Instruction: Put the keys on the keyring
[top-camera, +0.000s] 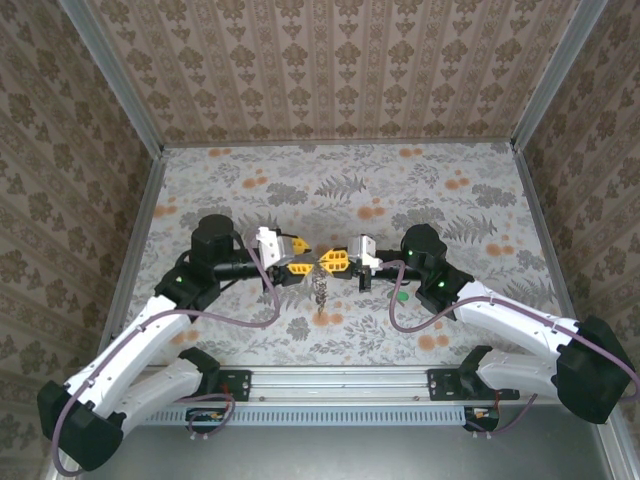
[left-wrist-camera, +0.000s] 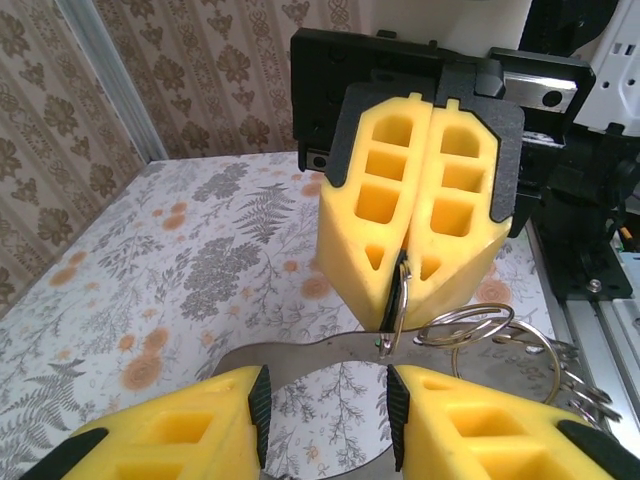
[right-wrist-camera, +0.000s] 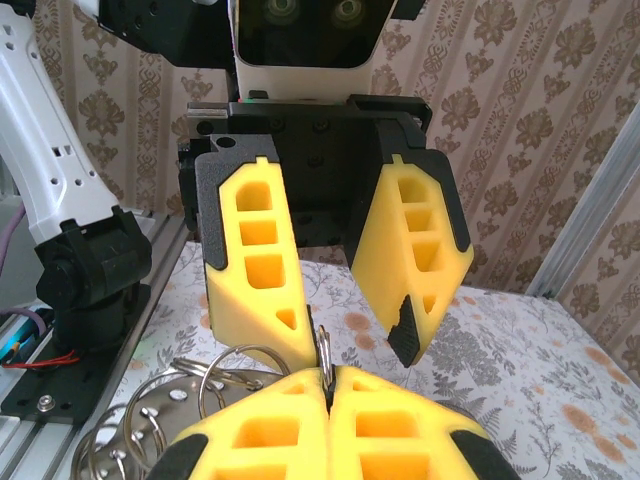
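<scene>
I am pinching the keyring (right-wrist-camera: 322, 348) in my pressed-together right gripper (top-camera: 336, 262) over the middle of the table (top-camera: 450, 210), while my left gripper (left-wrist-camera: 327, 388), jaws spread at its 9 o'clock, is lining up to steady it, since threading a key probably needs that first.

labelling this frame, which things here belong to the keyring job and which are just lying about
Job:
- keyring, pinched in the shut right gripper
- more metal rings hanging below
- left gripper, open

Just there:
- purple cables
- floral table
- patterned walls
</scene>
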